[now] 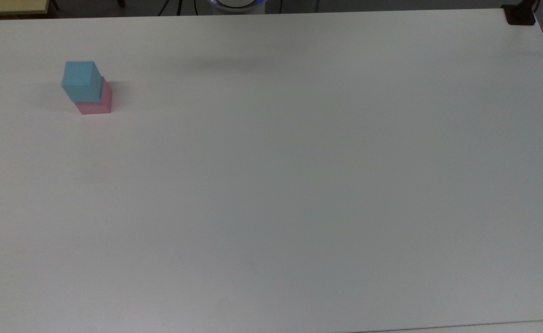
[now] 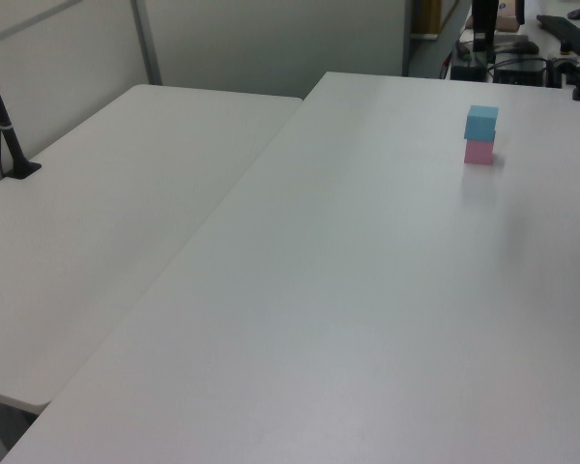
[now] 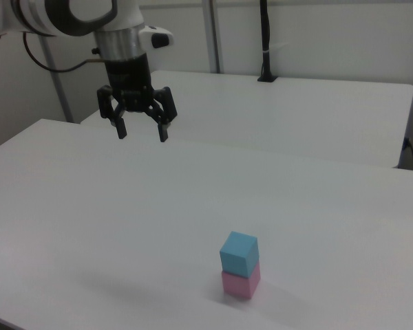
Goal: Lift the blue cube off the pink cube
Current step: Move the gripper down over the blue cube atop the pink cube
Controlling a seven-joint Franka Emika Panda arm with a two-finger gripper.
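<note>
The blue cube [image 1: 82,81] [image 2: 480,122] [image 3: 238,253] rests on top of the pink cube [image 1: 96,104] [image 2: 478,152] [image 3: 241,283], slightly turned against it, near the top view's upper left. In the right view my gripper [image 3: 142,131] hangs open high above the white table [image 3: 89,206], well to the right view's upper left of the stack, with nothing between its fingers [image 3: 163,130].
A second white table [image 2: 97,222] adjoins this one. A black pole base [image 2: 19,166] stands on it. A black clamp [image 1: 520,16] sits at the top view's upper right corner. The arm's base [image 1: 236,3] is at the top view's far edge.
</note>
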